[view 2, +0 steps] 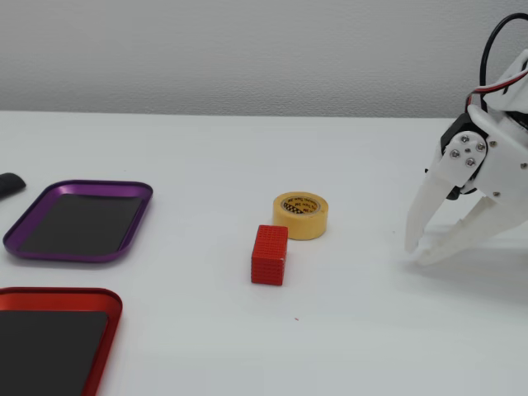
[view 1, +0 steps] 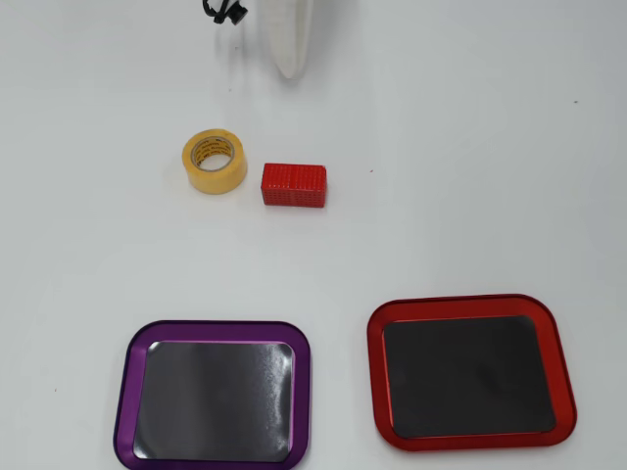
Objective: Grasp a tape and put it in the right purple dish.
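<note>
Lab-like bench: bare white table (view 2: 247, 346), plain grey wall (view 2: 247, 49).

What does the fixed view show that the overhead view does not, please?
Only the fixed view shows the whole gripper, closed and empty near the table, and a dark object at the left edge. Only the overhead view shows both dishes complete. Both share the tape, the red block, the purple dish and the red dish.

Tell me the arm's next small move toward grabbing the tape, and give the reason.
Probably move the gripper across to the tape, jaws opening on the way. In the fixed view it stands off to the right with nothing held, and the tape lies flat beside the red block, so approach from the side away from the block.
</note>
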Robot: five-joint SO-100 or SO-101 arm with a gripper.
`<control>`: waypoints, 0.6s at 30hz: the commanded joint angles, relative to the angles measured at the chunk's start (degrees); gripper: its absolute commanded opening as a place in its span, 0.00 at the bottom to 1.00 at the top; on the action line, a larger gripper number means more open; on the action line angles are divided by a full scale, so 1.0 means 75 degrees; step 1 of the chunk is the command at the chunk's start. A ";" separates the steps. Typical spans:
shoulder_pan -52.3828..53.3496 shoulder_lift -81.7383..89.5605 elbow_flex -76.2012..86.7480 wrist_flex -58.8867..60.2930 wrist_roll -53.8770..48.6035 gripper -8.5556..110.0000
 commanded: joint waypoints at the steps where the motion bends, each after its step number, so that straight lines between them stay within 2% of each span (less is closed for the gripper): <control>1: -0.0047 0.0492 0.0035 -0.0035 -0.0023 0.07; 18: -0.0035 0.0492 0.0035 -0.0117 -0.0047 0.07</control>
